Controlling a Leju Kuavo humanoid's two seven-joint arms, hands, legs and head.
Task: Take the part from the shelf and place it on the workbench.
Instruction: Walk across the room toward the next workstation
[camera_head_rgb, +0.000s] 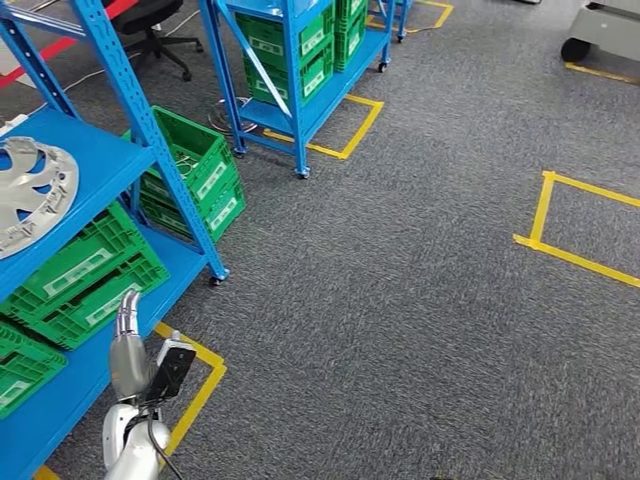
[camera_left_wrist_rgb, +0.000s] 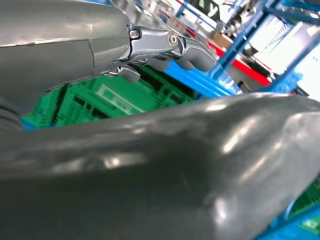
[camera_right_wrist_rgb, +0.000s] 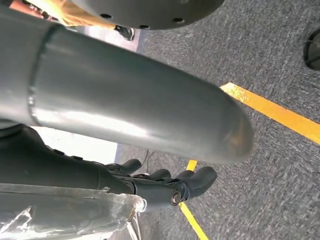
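The part is a silver wheel cover (camera_head_rgb: 30, 190) lying flat on the upper board of the blue shelf (camera_head_rgb: 106, 160) at the far left of the head view. My left hand (camera_head_rgb: 128, 325) is raised below it, in front of the lower shelf board, fingers stretched out and holding nothing. In the left wrist view its thick thumb (camera_left_wrist_rgb: 158, 160) crosses the picture and its fingers (camera_left_wrist_rgb: 181, 47) point at green crates. My right hand (camera_right_wrist_rgb: 158, 135) hangs over the carpet with its dark fingers (camera_right_wrist_rgb: 188, 182) extended and nothing in them.
Green crates (camera_head_rgb: 83, 275) lie on the lower shelf board and more green crates (camera_head_rgb: 192, 170) stand behind the shelf post. A second blue shelf (camera_head_rgb: 302, 60) stands farther back. Yellow tape squares (camera_head_rgb: 573, 225) mark the grey carpet. An office chair (camera_head_rgb: 155, 25) is at the top left.
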